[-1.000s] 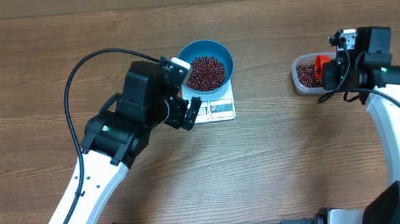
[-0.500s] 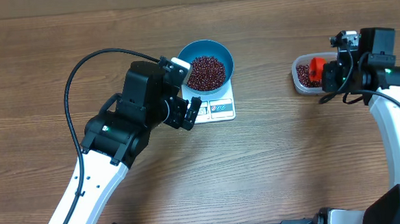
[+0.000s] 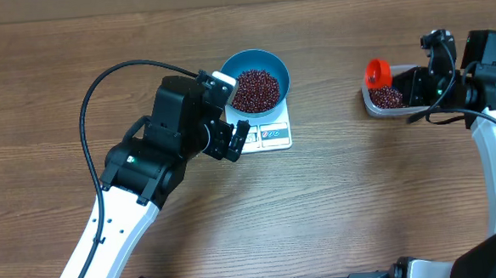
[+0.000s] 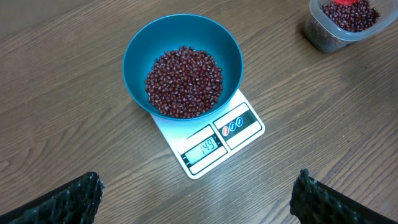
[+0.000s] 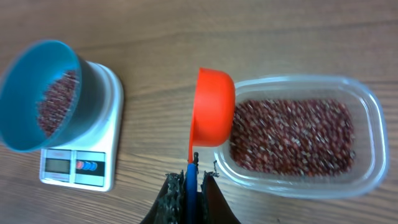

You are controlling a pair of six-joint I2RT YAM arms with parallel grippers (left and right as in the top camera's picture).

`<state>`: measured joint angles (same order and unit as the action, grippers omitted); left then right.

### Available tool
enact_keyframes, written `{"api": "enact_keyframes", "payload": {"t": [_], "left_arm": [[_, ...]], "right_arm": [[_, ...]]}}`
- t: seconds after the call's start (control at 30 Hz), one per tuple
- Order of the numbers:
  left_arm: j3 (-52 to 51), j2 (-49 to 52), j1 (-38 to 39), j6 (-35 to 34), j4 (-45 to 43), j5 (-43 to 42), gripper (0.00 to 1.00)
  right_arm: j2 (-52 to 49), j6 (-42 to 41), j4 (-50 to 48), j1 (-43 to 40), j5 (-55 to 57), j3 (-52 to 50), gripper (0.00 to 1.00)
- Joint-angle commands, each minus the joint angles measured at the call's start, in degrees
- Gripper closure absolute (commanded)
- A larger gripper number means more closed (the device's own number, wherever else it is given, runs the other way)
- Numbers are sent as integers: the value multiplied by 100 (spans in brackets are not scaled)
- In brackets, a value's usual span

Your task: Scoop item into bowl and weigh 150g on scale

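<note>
change: the orange scoop [image 3: 377, 71] has come up out of the clear tub [image 3: 370, 107] and now hangs over its 10 o'clock corner. a second ago it sat low among the tub's beans. the right wrist has swung out toward 3 o'clock.
unchanged: the left arm, bowl and scale sit exactly as before.
right gripper [image 5: 189, 188]: jaws closed on the scoop's handle.
left gripper [image 3: 236, 140]: jaws wide open, holding nothing, just beside the scale's 8 o'clock corner.
beans [image 4: 184, 81]: a heap in the blue bowl [image 4: 137, 50], which rests on the 12 o'clock half of the white scale [image 4: 171, 134]. more lie in the tub, at 3 o'clock of the scale, well apart.
meaning: probably a small top-up is starting toward the bowl.
left wrist only: the display [image 4: 206, 148] reads 149, a gram short. only a few beans are wanted, and a full tip would overshoot.
right wrist only: the scoop shows its outside, tipped on edge. whether it carries beans, i cannot tell.
overhead only: both arms at once, and the bare table [image 3: 336, 194] the scoop must cross.
</note>
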<state>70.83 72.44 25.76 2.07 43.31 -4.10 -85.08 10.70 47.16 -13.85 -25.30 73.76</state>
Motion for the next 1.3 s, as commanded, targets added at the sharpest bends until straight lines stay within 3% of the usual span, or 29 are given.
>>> {"api": "enact_keyframes", "payload": {"t": [0.0,0.37,0.67,0.8,0.97,1.27], "left_arm": [[-35,31,-24,94,-2,-39,0],[-35,31,-24,94,-2,-39,0],[-35,31,-24,94,-2,-39,0],[-35,31,-24,94,-2,-39,0],[-35,31,-24,94,-2,-39,0],[-35,31,-24,94,-2,-39,0]], "right_arm": [[216,-24,-42,0,-367,262,96],[214,-22,-573,157,-1847,267,96],[203,24,-1145,1182,-1753,267,96],[201,35,-1261,1738,-942,267,96],[127,857,-1246,2264,-686,247,96],[-120,1080,-1434,2500,-369,247,96]]}}
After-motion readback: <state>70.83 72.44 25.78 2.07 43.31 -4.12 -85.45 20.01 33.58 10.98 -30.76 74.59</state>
